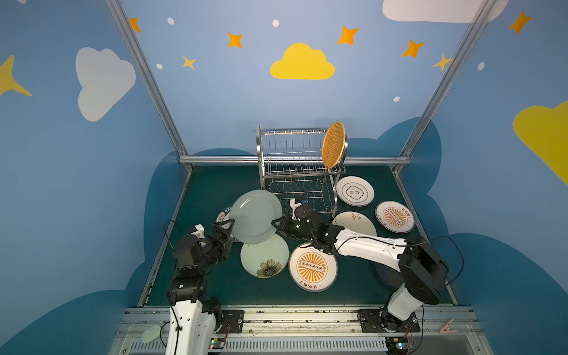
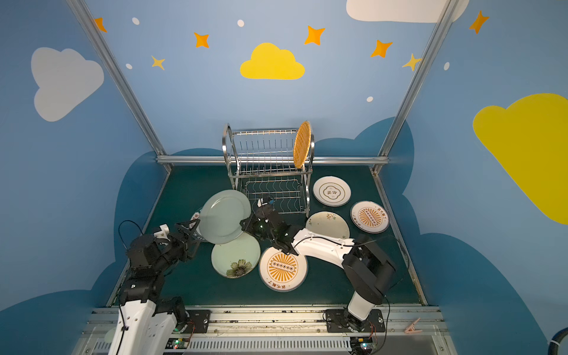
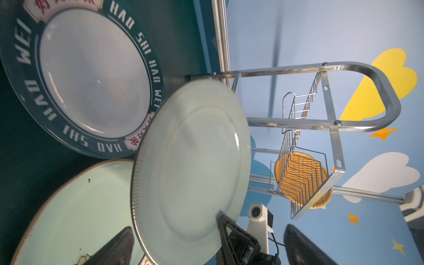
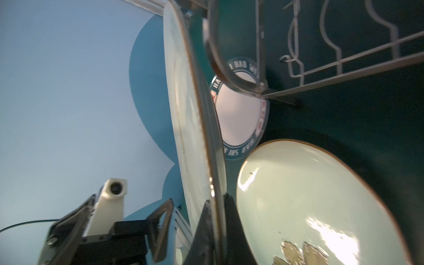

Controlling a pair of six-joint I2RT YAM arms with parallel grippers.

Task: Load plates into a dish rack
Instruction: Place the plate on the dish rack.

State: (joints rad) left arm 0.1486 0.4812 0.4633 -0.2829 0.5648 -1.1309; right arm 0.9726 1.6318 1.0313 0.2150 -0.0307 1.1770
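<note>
The pale green plate [image 1: 255, 215] hangs tilted on edge above the dark green table [image 1: 215, 184], in front of the dish rack [image 1: 259, 153]. It is over the flower-printed plate [image 1: 264, 255] and the green-rimmed plate [image 3: 87, 68]. The right gripper [image 1: 274, 223] is clamped tight on its rim at the side nearer the rack. The right wrist view shows one finger on each face, so that single pinch carries the whole plate. The left gripper [image 1: 230, 233] is spread wide at the opposite rim, its fingers [image 3: 114, 250] to either side of the edge and gripping nothing. Holding the plate by its edge probably serves to keep it upright so it can slide between the slot wires. The woven orange plate [image 1: 333, 144] stands that way at the right end of the upper tier. The other plates lie flat on the table, so the loading looks barely begun.
</note>
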